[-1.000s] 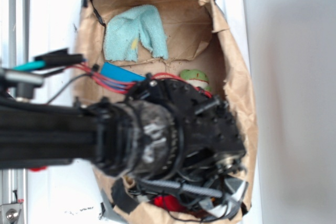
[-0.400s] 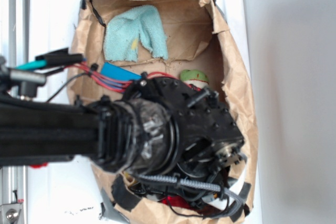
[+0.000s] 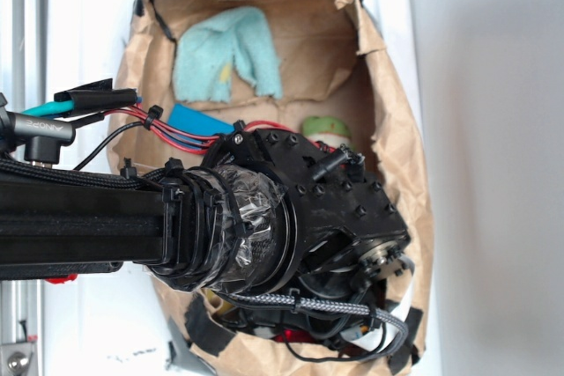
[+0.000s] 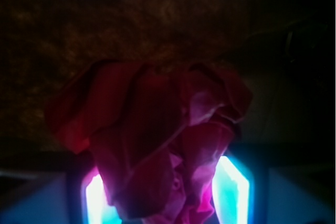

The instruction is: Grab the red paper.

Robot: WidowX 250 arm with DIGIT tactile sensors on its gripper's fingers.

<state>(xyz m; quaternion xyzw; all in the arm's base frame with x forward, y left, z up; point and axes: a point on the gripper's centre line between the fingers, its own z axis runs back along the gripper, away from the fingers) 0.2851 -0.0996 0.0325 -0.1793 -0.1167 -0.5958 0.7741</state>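
The red paper [image 4: 157, 140], a crumpled ball with many folds, fills the middle of the wrist view. It sits between my gripper's [image 4: 163, 174] two glowing fingers [image 4: 97, 198], touching or overlapping both, and the jaws stand wide apart around it. In the exterior view my black wrist [image 3: 335, 217] reaches down into the near end of the brown paper bag [image 3: 397, 138]. Only a sliver of the red paper [image 3: 291, 337] shows under it, and the fingers are hidden there.
Further back in the bag lie a light teal cloth [image 3: 229, 55], a flat blue piece [image 3: 198, 119] and a green and white thing [image 3: 324, 128]. The bag's crumpled walls rise close round my wrist. A metal rail [image 3: 22, 41] runs along the left.
My wrist has sunk lower into the bag's near end, and it now covers more of the red paper in the exterior view.
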